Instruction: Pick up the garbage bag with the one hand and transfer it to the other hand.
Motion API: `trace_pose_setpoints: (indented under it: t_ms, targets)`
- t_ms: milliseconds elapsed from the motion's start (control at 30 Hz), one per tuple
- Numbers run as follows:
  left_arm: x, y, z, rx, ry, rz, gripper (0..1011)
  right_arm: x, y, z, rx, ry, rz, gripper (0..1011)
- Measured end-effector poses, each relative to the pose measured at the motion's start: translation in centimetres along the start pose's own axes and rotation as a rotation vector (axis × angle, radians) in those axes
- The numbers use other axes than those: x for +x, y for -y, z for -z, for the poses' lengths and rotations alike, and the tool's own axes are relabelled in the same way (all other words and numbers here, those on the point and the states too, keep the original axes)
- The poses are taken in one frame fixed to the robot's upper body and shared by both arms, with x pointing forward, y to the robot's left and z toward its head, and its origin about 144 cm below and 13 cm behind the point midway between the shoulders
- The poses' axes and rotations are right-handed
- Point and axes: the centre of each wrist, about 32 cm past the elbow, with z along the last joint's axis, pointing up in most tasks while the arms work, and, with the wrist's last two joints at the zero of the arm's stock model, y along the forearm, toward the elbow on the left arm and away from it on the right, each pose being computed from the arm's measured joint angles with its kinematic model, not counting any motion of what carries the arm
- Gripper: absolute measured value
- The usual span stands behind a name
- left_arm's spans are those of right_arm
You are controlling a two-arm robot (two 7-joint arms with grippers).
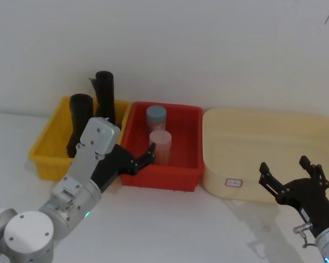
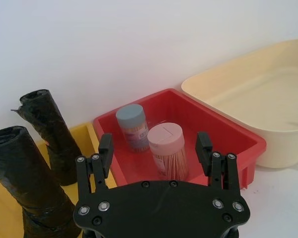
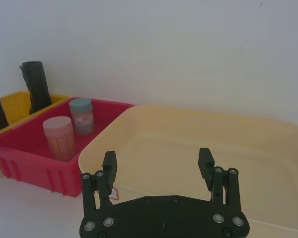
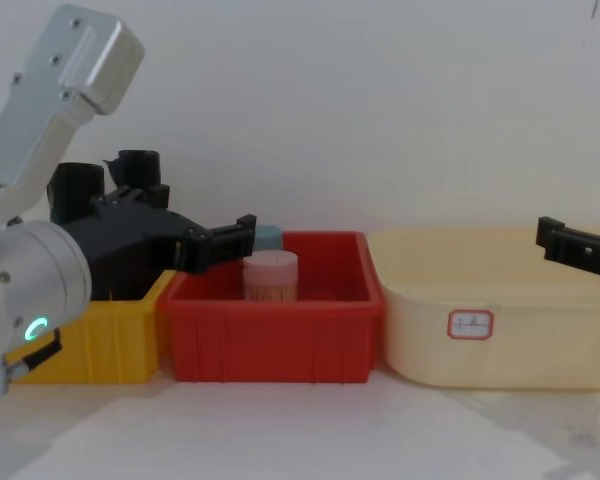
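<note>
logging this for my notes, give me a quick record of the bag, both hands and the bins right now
garbage bag: upright in the yellow bin, in front of another black roll, untouched
left hand: open, empty, near the red bin
right hand: open, empty, in front of the cream tub
red bin: pink jar, blue jar
stage: bag not yet picked up
</note>
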Motion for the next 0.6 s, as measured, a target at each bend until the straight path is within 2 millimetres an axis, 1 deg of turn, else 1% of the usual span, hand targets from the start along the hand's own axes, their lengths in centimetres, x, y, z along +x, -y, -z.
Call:
trace_pose_setpoints:
  t_ms: [167,400,600]
  targets:
    - [0.5,0.2,-0.8,0.018,-0.027,0.009,1000,0.0,0.0,0.0,0.000,0.000,0.000,1000]
    - [1.8,0.5,-3.1,0.061,-0.066,0.012,1000,0.0,0.0,0.0,0.000,0.000,0.000,1000]
    - [3.1,0.2,-5.0,0.110,-0.080,-0.009,1000,0.0,0.0,0.0,0.000,0.000,0.000,1000]
